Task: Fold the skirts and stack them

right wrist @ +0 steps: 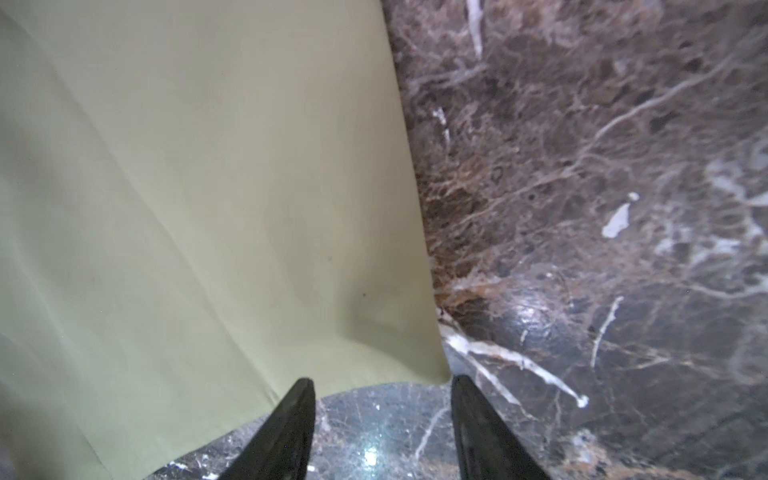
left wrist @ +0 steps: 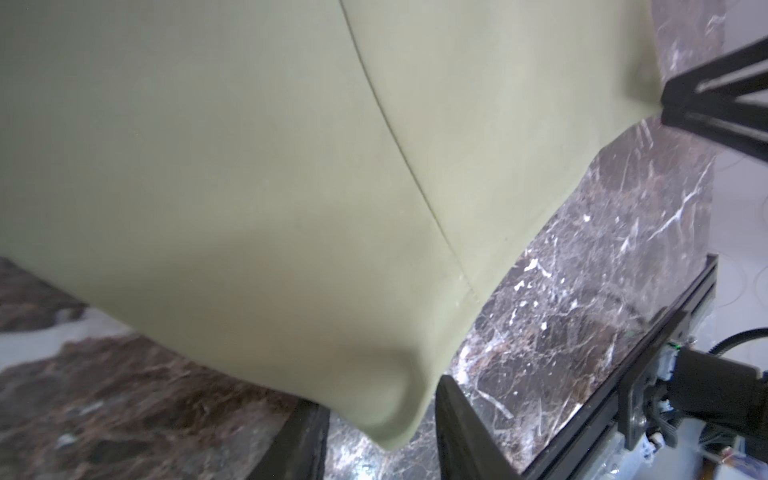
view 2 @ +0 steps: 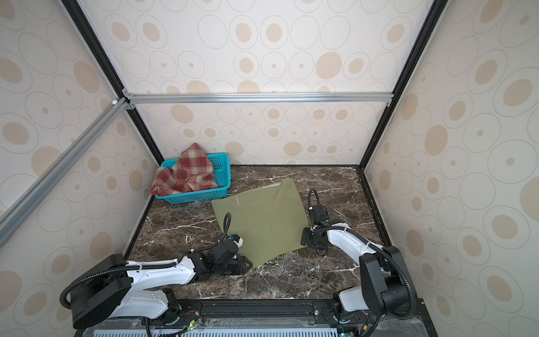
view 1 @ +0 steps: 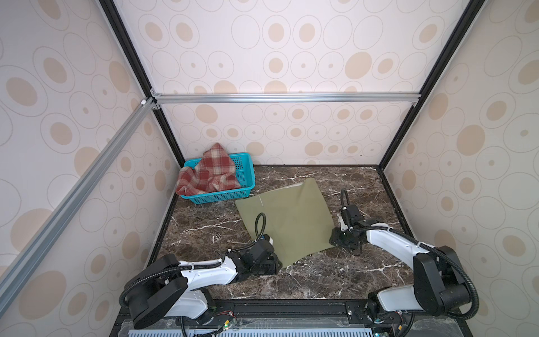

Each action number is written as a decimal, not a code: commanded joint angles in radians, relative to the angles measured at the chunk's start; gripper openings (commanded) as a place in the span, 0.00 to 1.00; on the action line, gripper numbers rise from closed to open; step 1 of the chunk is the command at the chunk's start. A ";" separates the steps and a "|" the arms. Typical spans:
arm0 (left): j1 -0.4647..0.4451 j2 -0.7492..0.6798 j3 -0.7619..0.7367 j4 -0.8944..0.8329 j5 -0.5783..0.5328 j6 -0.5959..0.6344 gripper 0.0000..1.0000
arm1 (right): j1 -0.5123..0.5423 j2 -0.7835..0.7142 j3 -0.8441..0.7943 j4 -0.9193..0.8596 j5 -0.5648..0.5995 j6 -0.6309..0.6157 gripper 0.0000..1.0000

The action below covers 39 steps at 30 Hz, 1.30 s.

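Left end effector jaws apart, straddling near corner of olive-green skirt, not clamped. Right end effector released, just short of skirt's other near corner. Skirt spread mid-worktop; plaid skirt heaped in teal basket, far left.

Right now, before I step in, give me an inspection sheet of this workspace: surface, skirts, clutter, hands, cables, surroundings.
Surface: dark marble tabletop, white veins.
Job's things: olive-green skirt spread mid-table, far edge folded, pale lining showing; plaid skirt bunched in the basket, spilling over its rim.
Clutter: teal perforated basket, far left corner.
Hands: left hand open around the olive-green skirt's near corner; right hand open at its right corner, holding nothing.
Cables: black conduit loops at both wrists.
Surroundings: patterned walls, aluminium frame.
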 commanded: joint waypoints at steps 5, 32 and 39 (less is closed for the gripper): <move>-0.016 0.008 -0.007 -0.068 -0.028 -0.025 0.10 | -0.027 0.021 -0.015 0.036 -0.029 -0.002 0.55; 0.032 -0.236 -0.061 -0.278 -0.126 0.012 0.45 | 0.083 -0.031 -0.158 0.146 -0.186 0.099 0.45; 0.003 -0.219 -0.098 -0.229 -0.095 -0.038 0.37 | 0.085 -0.027 -0.153 0.149 -0.189 0.098 0.42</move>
